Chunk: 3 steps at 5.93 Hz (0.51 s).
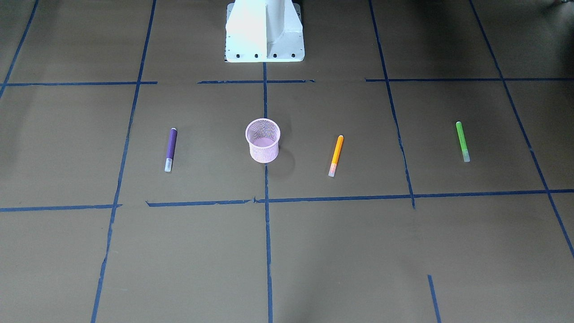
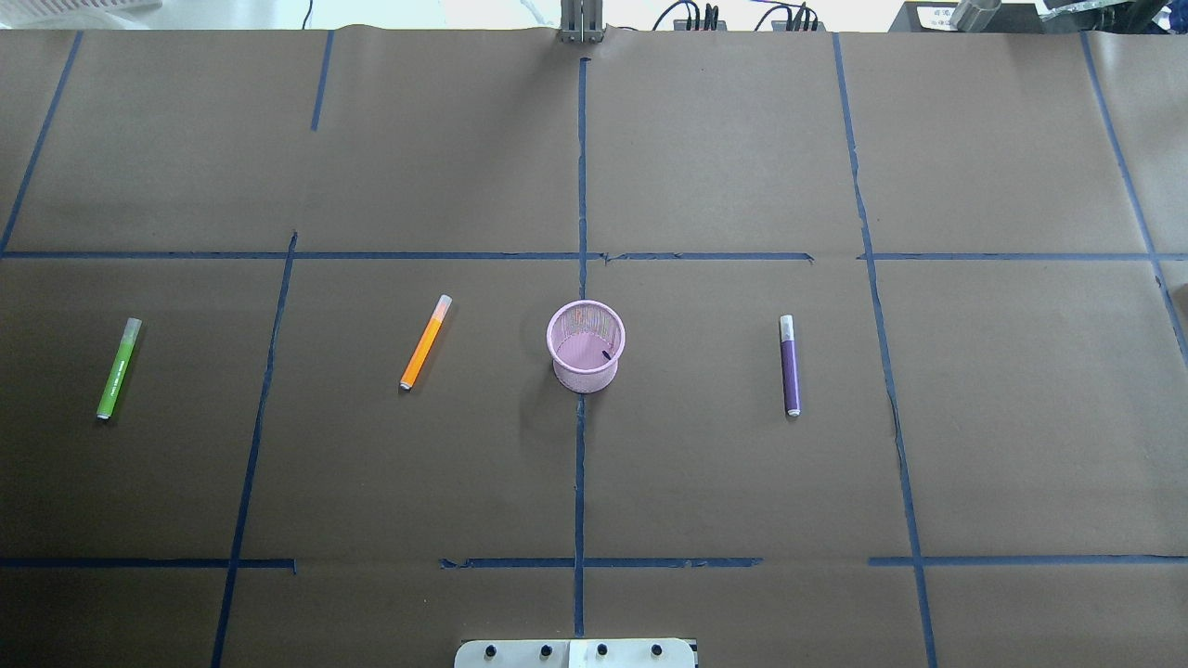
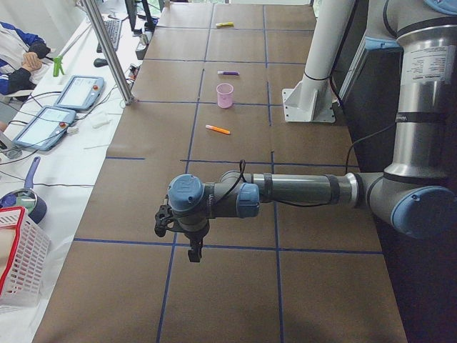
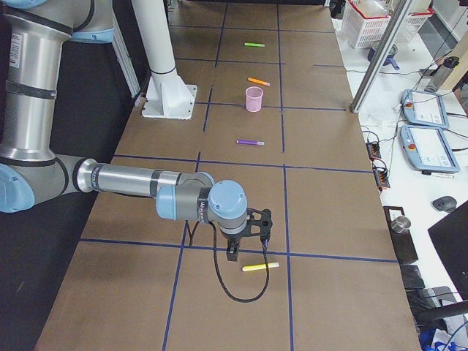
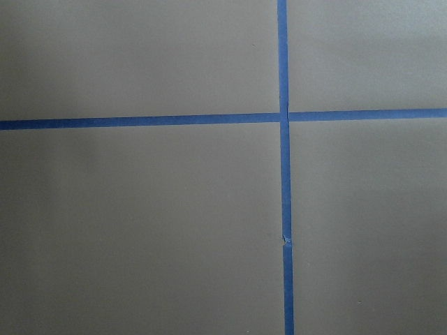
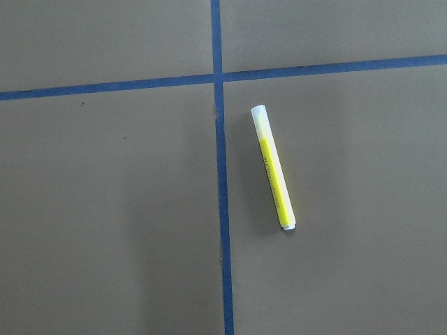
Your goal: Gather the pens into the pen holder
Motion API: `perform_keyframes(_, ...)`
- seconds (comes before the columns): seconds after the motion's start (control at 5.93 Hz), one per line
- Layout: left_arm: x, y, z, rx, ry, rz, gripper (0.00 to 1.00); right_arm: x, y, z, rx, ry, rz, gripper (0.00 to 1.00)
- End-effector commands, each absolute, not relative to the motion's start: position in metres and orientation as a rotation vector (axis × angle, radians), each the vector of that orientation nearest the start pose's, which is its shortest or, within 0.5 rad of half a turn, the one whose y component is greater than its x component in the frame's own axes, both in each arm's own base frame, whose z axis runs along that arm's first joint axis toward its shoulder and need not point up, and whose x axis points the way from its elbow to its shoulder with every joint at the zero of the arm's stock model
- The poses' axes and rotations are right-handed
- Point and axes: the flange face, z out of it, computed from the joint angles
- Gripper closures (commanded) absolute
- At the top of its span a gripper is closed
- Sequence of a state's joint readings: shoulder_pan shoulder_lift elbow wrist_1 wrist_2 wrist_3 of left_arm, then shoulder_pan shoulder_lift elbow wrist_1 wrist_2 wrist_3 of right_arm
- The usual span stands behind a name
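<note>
Four slim, marker-like pens lie flat on the brown-papered worktop (image 2: 742, 464), none of them in the small pink wire-mesh pen holder (image 2: 586, 378) standing upright at its middle. The purple pen (image 2: 790, 366) lies to one side of it, the orange pen (image 2: 425, 341) near the other, the green pen (image 2: 119, 368) farther out, and the yellow pen (image 6: 273, 167) well apart, seemingly just below my right claw (image 4: 250, 245). Only side cameras show the right claw and the left claw (image 3: 177, 239), so I cannot tell whether either is apart or together. I judge the pens light, stiff and smooth, apt to roll. I would pinch the yellow one across mid-barrel, clear of its pale cap.
</note>
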<state>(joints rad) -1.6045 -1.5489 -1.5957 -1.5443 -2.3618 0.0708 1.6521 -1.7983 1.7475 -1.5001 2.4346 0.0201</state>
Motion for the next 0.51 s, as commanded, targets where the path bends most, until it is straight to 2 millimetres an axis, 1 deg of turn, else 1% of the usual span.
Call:
perform_keyframes(0.0, -0.0787, -0.4787, 0.6586, 0.019, 0.790, 0.026, 0.00, 0.0897, -0.3901, 0.6606, 0.043, -0.861, 0.086, 0.00)
perform_keyframes(0.34, -0.0786, -0.4787, 0.6540, 0.028, 0.791, 0.029, 0.00, 0.0896, -0.3905, 0.6622, 0.040, -0.863, 0.087, 0.00)
